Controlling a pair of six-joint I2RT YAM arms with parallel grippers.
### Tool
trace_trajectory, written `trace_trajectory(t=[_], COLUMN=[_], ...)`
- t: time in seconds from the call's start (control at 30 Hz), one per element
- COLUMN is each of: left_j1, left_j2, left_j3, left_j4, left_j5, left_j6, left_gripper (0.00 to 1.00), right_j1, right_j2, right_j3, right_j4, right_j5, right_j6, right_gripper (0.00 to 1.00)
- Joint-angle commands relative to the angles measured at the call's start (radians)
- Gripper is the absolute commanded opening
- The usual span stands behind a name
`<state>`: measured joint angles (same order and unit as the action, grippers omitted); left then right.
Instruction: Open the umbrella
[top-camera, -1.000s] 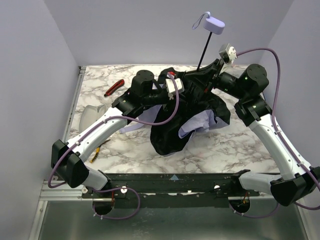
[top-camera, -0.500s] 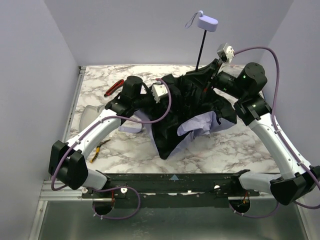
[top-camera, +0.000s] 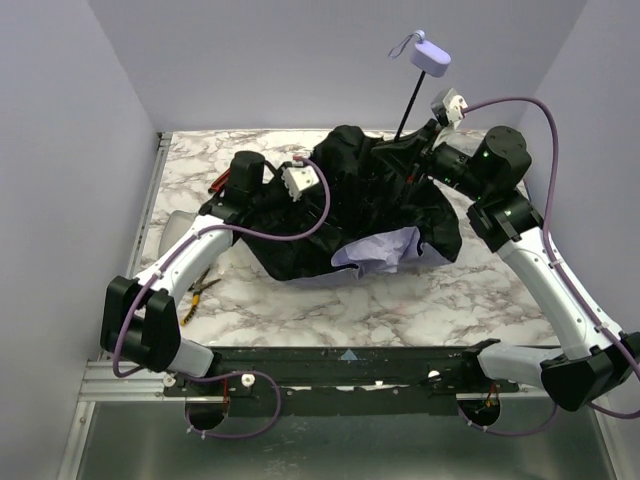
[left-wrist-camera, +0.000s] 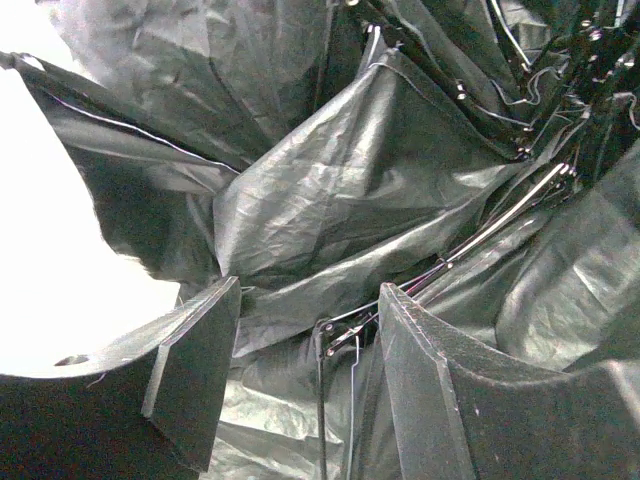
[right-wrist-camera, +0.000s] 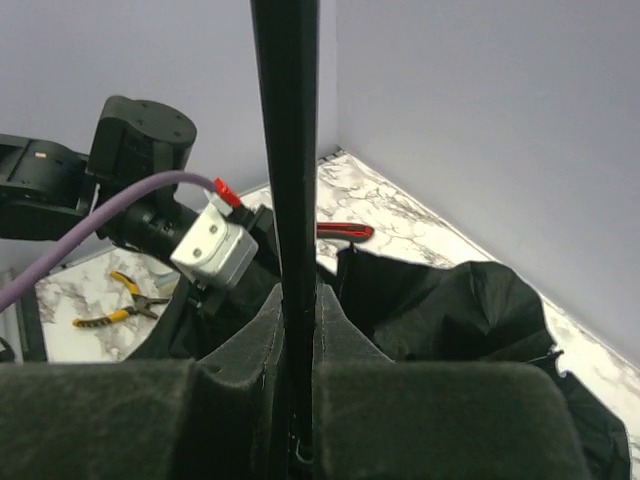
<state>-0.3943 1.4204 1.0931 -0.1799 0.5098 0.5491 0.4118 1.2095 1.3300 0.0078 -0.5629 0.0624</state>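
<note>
The umbrella (top-camera: 350, 205) lies upside down mid-table, its black lining up, with some pale lavender fabric (top-camera: 378, 248) showing at the front. Its thin black shaft (top-camera: 411, 105) rises to the lavender handle (top-camera: 432, 57). My right gripper (top-camera: 420, 150) is shut on the shaft low down; in the right wrist view the shaft (right-wrist-camera: 287, 150) runs up between the closed fingers of the gripper (right-wrist-camera: 298, 300). My left gripper (top-camera: 322, 178) reaches into the canopy's left side. In the left wrist view it (left-wrist-camera: 308, 293) is open, with black lining (left-wrist-camera: 330, 200) and thin metal ribs (left-wrist-camera: 345, 335) between the jaws.
A red-handled tool (right-wrist-camera: 345, 232) lies at the back left, mostly hidden behind my left arm in the top view. Yellow-handled pliers (top-camera: 200, 286) and a white object (top-camera: 178, 232) lie at the left. Walls enclose the table on three sides.
My left arm has moved left and down, and the black canopy has spread wider to the left. The shaft and handle swayed a little; the right gripper stays on the shaft.
</note>
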Motion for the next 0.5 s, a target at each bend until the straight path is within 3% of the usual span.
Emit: trace_trajectory(t=[0.0,0.2,0.47], left_j1=[0.057,0.013,-0.216], left_j2=[0.044,-0.087,-0.159], left_j3=[0.055,0.074,0.085], left_j4=[-0.005,0.118,0.157], left_j5=[-0.111,0.2,0.216], left_j6=[0.003,-0.117,-0.06], left_gripper=[0.59,0.63,0.59], right_j1=[-0.001,0.0,0.0], right_j2=[-0.067,-0.056,-0.024], right_j3=[-0.003,-0.049,-0.08], right_j4=[0.096,0.135,0.188], right_j5=[0.064,0.087,0.147], right_j6=[-0.088,-0.03,0.02], right_gripper=[0.0,0.0,0.0])
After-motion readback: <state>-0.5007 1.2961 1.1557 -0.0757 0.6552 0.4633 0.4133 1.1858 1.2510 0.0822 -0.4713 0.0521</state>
